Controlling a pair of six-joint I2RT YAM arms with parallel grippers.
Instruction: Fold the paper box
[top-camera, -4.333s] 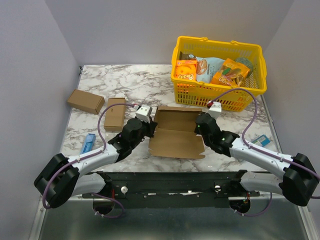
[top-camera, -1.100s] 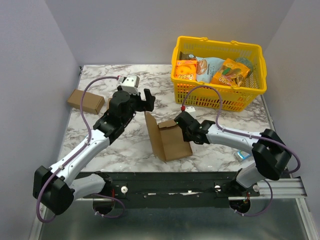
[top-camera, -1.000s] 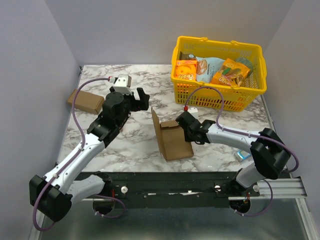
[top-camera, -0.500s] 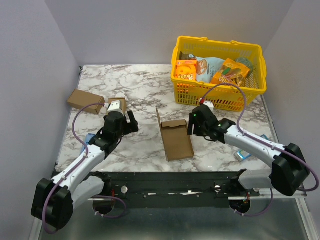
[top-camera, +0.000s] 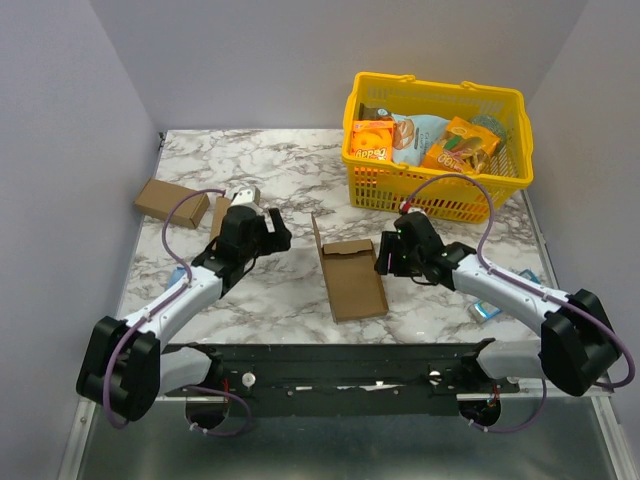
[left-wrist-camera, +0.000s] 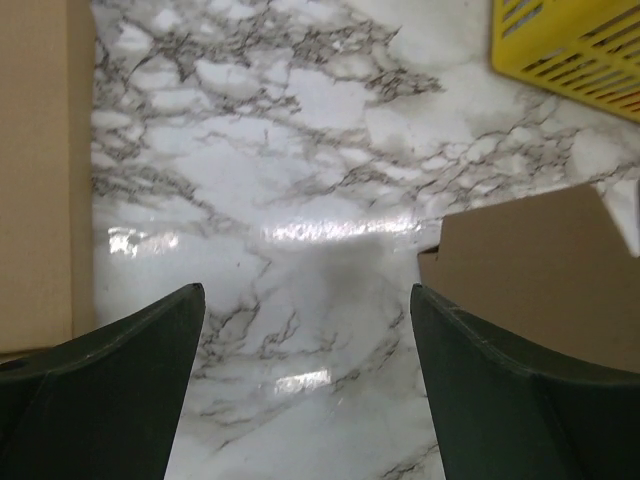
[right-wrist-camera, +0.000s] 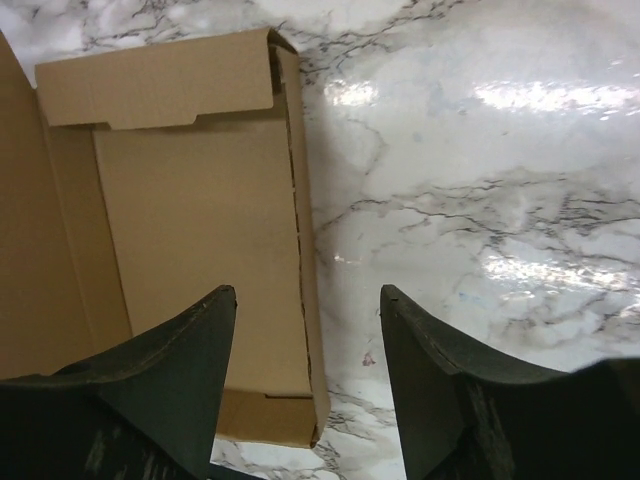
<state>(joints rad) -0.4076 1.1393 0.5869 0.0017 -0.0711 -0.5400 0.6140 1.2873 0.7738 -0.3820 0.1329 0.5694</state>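
Observation:
The paper box (top-camera: 352, 277) lies on the marble table in the middle, a flat brown panel with its left flap (top-camera: 318, 236) standing up and a short flap folded at its far end. My right gripper (top-camera: 384, 258) hovers open at its right edge. In the right wrist view the box (right-wrist-camera: 190, 210) fills the left half, and its right side wall runs between the fingers of my right gripper (right-wrist-camera: 305, 292), which touch nothing. My left gripper (top-camera: 276, 232) is open to the left of the box, over bare marble (left-wrist-camera: 305, 292). A corner of the box (left-wrist-camera: 540, 270) shows at the right of that view.
A yellow basket (top-camera: 436, 140) full of snack packets stands at the back right. Two smaller cardboard boxes (top-camera: 171, 202) (top-camera: 220, 213) lie at the left, one partly under my left arm. A small blue packet (top-camera: 487, 310) lies near the right arm.
My right gripper has let go of the box, opened and drawn back to its right edge. The box has settled flat. My left arm moved a little to the left.

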